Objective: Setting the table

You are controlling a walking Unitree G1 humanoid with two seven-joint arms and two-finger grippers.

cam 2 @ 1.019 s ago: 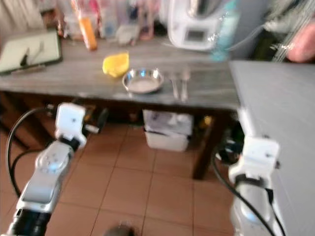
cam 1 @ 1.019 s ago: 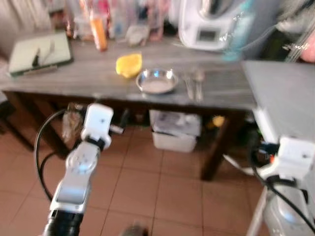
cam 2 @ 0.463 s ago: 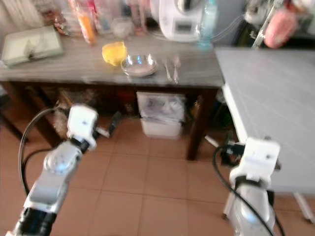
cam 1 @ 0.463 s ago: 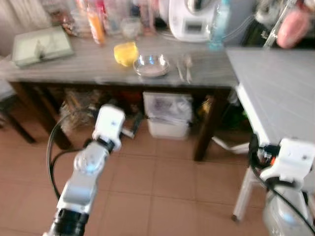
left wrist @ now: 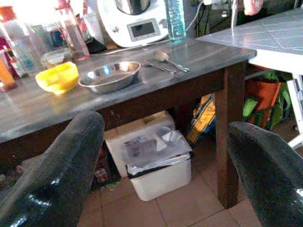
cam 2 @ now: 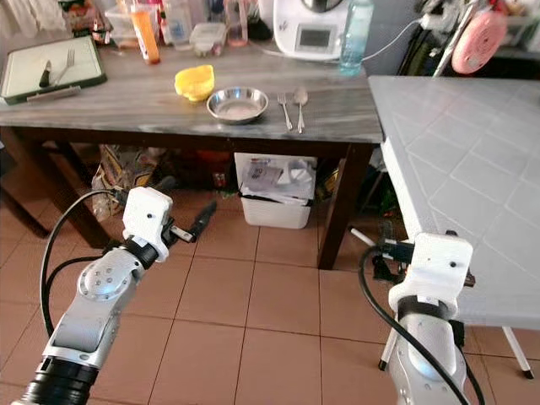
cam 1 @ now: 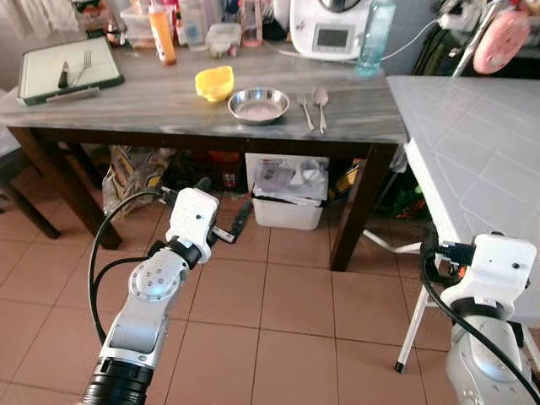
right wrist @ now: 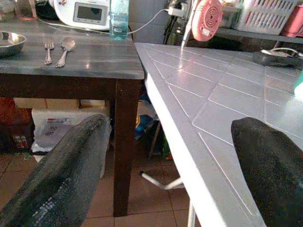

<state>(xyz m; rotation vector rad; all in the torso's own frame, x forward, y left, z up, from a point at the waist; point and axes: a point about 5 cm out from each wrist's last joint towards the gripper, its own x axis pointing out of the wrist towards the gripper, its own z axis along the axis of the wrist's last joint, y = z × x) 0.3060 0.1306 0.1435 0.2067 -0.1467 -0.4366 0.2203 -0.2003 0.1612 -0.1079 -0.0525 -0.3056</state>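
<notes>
**Tableware laid out on a dark wooden table, both grippers empty**

A grey-topped wooden table [cam 1: 169, 105] is seen ahead of the robot, standing on a floor of terracotta tiles [cam 1: 287, 312]. Near its front edge a steel bowl [cam 1: 258, 105] is set, with a yellow bowl [cam 1: 213, 83] just beside it on the robot's left. On the bowl's other side a fork [cam 1: 304, 108] and a spoon [cam 1: 321, 101] are laid side by side, close together. A green cutting board [cam 1: 63, 69] carrying a knife and a second fork is placed at the table's far left end. Along the back edge an orange bottle [cam 1: 162, 38], a white kitchen appliance [cam 1: 329, 29] and a clear water bottle [cam 1: 375, 38] are lined up. Under the table a white bin [cam 1: 288, 190] lined with a plastic bag is kept.

A white tiled table [cam 1: 472, 143] is positioned to the robot's right, its corner close to the wooden one.

The left gripper [left wrist: 165, 156] is held low in front of the wooden table, its fingers [left wrist: 57, 175] spread wide with nothing between them. The right gripper [right wrist: 170, 170] is raised beside the white table's edge, its fingers [right wrist: 61, 175] likewise parted and empty.
</notes>
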